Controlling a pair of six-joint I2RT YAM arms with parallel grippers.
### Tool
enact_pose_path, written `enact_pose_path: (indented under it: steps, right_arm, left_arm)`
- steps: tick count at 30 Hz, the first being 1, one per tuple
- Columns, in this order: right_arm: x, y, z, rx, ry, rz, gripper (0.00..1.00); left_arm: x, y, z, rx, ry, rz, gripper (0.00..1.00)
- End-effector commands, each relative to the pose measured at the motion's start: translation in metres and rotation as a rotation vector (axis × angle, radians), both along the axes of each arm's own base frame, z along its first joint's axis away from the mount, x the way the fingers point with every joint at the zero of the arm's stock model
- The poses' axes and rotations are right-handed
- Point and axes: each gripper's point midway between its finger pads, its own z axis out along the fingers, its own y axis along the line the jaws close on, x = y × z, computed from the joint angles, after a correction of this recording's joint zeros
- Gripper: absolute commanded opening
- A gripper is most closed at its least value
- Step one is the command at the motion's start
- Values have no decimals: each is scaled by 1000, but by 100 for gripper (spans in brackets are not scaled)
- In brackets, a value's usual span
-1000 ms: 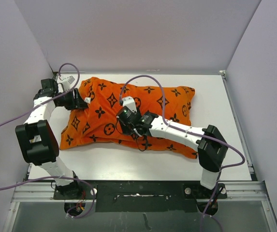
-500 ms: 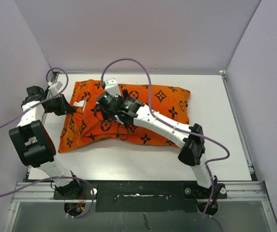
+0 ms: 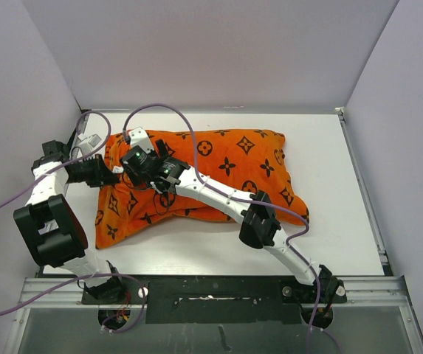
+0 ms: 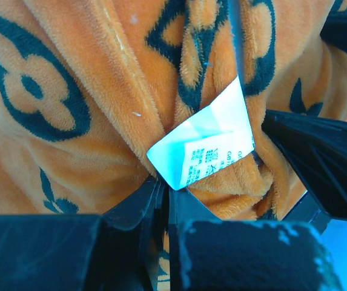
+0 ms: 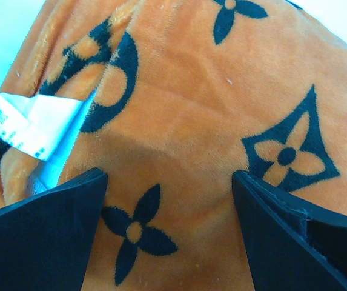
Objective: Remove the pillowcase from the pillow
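Observation:
The orange pillowcase point(image 3: 218, 166) with dark flowers and circles lies across the table and covers the pillow, which is hidden inside. My left gripper point(image 3: 110, 175) is at its left end, shut on a fold of the orange fabric point(image 4: 100, 103) beside a white printed tag point(image 4: 206, 142); its jaws point(image 4: 166, 189) are pinched together. My right gripper point(image 3: 133, 175) reaches across the case to the same left end. Its jaws are wide open over the orange fabric point(image 5: 179, 109), empty, with the tag point(image 5: 31, 124) just to their left.
The white table point(image 3: 196, 247) is boxed in by pale walls at the back and both sides. The right arm point(image 3: 218, 195) lies diagonally over the pillowcase. Purple cables point(image 3: 159, 110) loop above the case's left half.
My right gripper has moved left across the pillowcase from its middle to its left end. The case has bunched there. My left gripper has shut on the edge.

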Motion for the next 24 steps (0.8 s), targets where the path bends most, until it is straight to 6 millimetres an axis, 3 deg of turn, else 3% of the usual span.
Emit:
enact_pose_path:
  steps: [1, 8, 15, 19, 24]
  right_arm:
    - [3, 22, 63, 182, -92, 49, 87]
    - [-7, 28, 79, 224, -122, 77, 88]
    - [2, 25, 34, 174, -59, 37, 86]
    - [11, -9, -2, 78, 5, -40, 78]
    - [19, -84, -30, 2, 76, -176, 57]
  left_arm:
    - [-20, -11, 11, -20, -8, -50, 0]
    - [-20, -10, 3, -18, 17, -45, 0]
    - [-26, -9, 5, 2, 0, -50, 0]
    - [-22, -1, 7, 37, -14, -36, 0]
    - [-9, 20, 7, 109, -42, 13, 0]
